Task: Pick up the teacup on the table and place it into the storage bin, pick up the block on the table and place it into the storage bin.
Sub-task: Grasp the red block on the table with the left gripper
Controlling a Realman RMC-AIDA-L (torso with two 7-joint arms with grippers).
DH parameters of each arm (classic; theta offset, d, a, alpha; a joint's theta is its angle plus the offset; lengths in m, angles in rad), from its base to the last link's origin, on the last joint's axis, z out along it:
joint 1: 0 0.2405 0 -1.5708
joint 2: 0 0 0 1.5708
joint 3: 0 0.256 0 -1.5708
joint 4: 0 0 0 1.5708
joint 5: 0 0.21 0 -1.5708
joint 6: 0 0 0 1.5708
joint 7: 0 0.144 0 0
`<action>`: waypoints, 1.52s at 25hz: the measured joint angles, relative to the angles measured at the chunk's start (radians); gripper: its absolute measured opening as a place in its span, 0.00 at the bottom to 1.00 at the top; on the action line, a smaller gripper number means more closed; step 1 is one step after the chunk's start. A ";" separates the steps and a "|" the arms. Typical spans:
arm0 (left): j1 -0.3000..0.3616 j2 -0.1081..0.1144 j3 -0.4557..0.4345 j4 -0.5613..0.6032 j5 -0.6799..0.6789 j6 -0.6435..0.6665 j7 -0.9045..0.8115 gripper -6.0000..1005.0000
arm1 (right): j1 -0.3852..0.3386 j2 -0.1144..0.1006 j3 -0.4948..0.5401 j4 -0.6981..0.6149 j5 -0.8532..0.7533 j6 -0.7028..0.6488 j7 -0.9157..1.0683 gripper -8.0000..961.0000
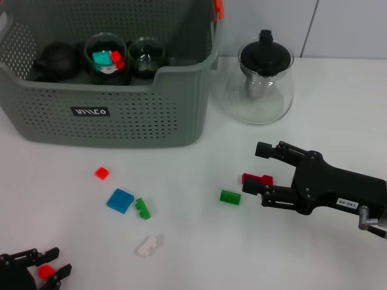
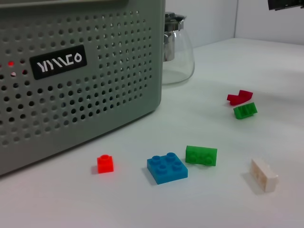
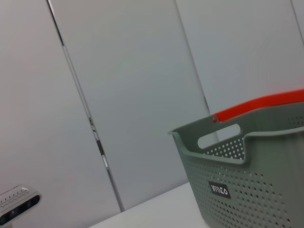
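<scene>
Reaching over the white table (image 1: 338, 121), the right gripper (image 1: 253, 168) spreads its black fingers well above a dark red block (image 1: 257, 179), empty. The left gripper (image 1: 45, 272) waits at the near edge, part open around a small red piece. Clear glass teacups (image 1: 106, 57) sit inside the grey-green perforated storage bin (image 1: 121, 115).

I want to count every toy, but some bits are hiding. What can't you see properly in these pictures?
- Left hand: cut off by the head view's bottom edge, with something red between its fingers.
- Dark round thing in the storage bin: half hidden by the bin's wall.
- Red block: partly covered by the right hand in the head view.
- Right wrist view: shows only the bin, wall panels, some table and a grey device, no blocks.
</scene>
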 joint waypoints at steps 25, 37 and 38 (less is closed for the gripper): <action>0.066 0.001 -0.118 0.058 -0.009 0.149 0.002 0.44 | 0.000 -0.001 0.000 -0.001 -0.004 -0.002 -0.002 0.98; 0.064 0.001 -0.121 0.052 -0.007 0.133 0.000 0.46 | -0.005 -0.003 0.000 0.001 -0.006 -0.002 -0.008 0.98; 0.063 0.000 -0.125 0.050 -0.003 0.132 0.001 0.46 | -0.005 -0.003 0.000 0.001 -0.006 -0.002 -0.008 0.98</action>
